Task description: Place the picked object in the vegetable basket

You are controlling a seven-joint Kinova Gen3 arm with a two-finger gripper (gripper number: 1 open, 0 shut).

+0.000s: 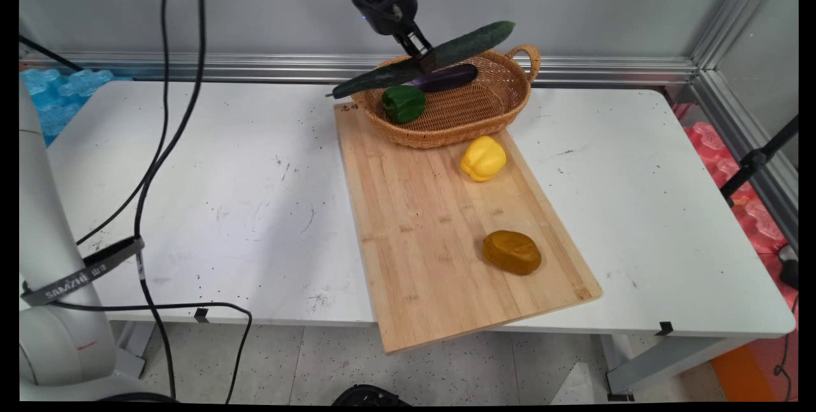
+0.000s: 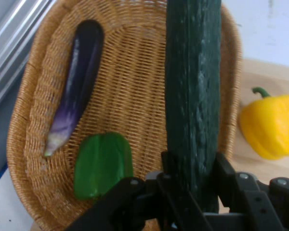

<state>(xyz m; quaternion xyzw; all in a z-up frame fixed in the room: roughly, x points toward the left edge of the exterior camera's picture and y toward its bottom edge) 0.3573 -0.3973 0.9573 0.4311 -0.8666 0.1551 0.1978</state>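
Note:
My gripper (image 1: 423,58) is shut on a long dark green cucumber (image 1: 426,58), held tilted in the air over the wicker basket (image 1: 503,112) at the back of the wooden board. In the hand view the cucumber (image 2: 192,91) runs up between the fingers (image 2: 169,166) of the gripper (image 2: 192,168), above the basket (image 2: 139,86). In the basket lie a purple eggplant (image 2: 74,91) and a green bell pepper (image 2: 102,165); the main view shows the eggplant (image 1: 446,78) and pepper (image 1: 403,103) too.
A wooden cutting board (image 1: 414,233) lies on the white table (image 1: 637,208), its near end over the table's edge. On it sit a yellow bell pepper (image 1: 483,158), seen also in the hand view (image 2: 272,125), and a brown potato (image 1: 511,252). Black cables (image 1: 150,163) hang at left.

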